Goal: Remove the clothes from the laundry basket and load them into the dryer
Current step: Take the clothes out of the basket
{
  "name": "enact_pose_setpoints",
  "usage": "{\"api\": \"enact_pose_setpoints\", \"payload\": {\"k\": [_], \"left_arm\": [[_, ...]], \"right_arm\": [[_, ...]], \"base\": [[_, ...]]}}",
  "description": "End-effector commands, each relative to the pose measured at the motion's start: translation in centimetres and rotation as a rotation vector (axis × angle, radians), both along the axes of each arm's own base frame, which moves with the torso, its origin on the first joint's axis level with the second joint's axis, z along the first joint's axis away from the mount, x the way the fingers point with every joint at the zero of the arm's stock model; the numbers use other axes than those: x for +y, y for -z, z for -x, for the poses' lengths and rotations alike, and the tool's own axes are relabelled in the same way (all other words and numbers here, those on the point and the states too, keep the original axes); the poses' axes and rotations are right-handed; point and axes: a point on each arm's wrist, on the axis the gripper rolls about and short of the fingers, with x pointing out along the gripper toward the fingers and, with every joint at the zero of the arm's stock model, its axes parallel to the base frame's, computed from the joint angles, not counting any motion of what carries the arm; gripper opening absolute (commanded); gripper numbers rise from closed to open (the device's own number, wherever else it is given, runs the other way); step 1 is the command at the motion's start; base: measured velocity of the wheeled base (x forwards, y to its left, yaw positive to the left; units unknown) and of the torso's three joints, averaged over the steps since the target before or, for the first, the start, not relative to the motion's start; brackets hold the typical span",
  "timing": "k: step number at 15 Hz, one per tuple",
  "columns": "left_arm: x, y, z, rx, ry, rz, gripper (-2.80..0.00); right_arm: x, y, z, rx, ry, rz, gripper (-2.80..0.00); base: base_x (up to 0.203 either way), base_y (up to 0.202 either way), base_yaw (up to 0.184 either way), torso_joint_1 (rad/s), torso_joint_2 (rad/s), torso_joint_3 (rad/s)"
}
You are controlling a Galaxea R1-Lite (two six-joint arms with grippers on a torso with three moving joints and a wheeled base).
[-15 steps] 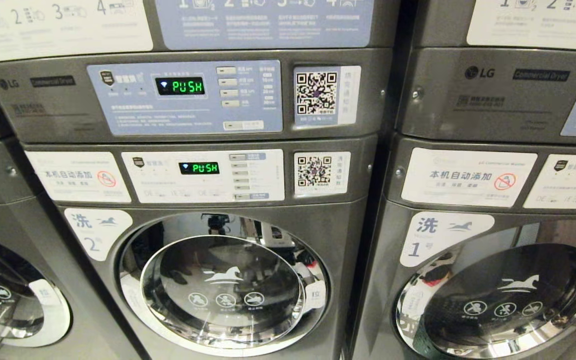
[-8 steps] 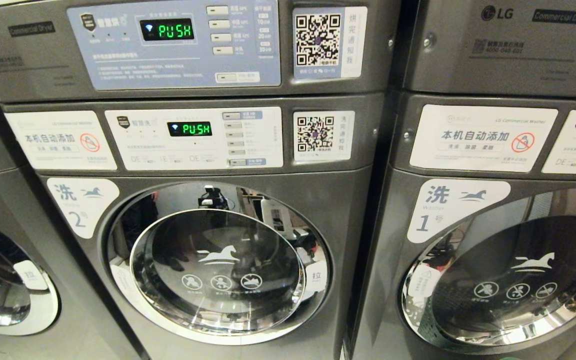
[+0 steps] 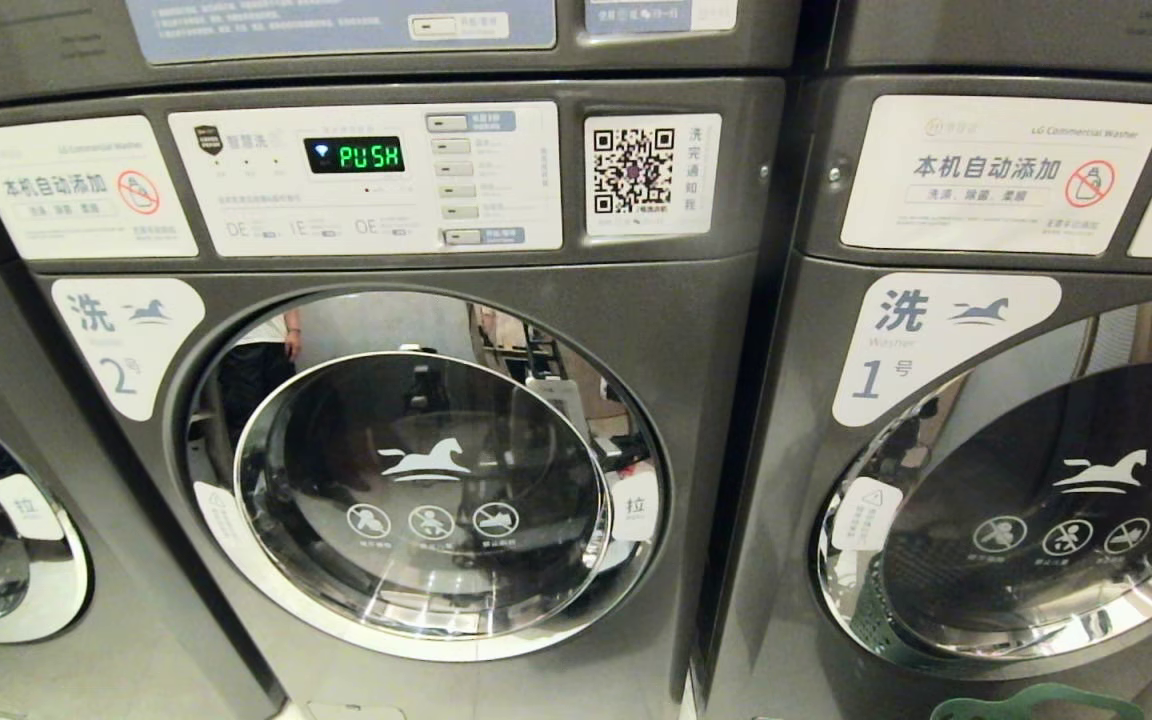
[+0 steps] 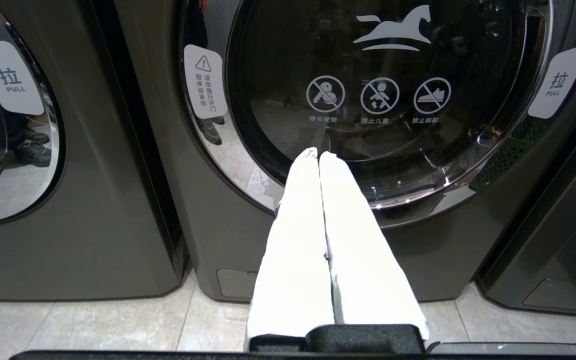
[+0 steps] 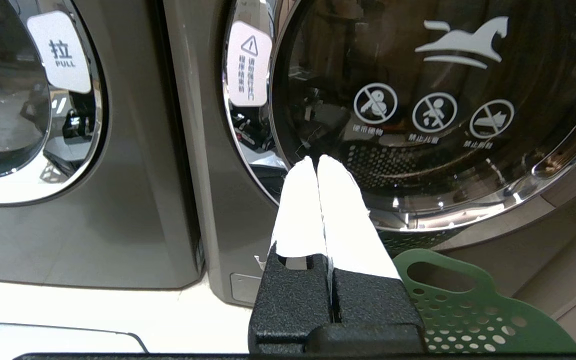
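You're pre-grasp: both claws, left claw and right claw, pressed together and empty, facing closed doors; next, reach the green laundry basket near right.

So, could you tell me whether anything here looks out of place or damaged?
Nothing stands out. The door of machine 2 and the door of machine 1 are both shut and intact, and the green laundry basket sits upright on the floor before machine 1.

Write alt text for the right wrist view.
The right gripper, fingers shut and empty, points at the closed round glass door of a grey front-loading machine. A green perforated laundry basket sits on the floor below that door, and a neighbouring machine's door carries a PULL label.
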Motion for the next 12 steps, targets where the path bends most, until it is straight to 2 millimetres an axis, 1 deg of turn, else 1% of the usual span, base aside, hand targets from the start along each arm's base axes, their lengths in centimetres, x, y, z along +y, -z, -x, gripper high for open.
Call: {"api": "enact_pose_setpoints", "payload": {"k": [1,4,12], "left_arm": [[0.0,-0.01,0.0,-0.002,-0.001,0.0,-2.8],[0.0,-0.01,0.0,-0.002,-0.001,0.0,-2.8],[0.0,-0.01,0.0,-0.002,-0.001,0.0,-2.8]], "right_arm": [[0.0,0.0,0.0,0.0,-0.001,0.001,-2.8],[0.0,0.0,0.0,0.0,-0.001,0.001,-2.8],[0.01,0.06,-0.01,0.002,-0.004,0.017,-2.8]], "base": [[0.0,0.0,0.0,-0.051,0.16,0.051],[0.0,0.0,0.0,-0.014,0.06,0.041],[0.0,0.0,0.0,0.0,0.0,0.0]]}}
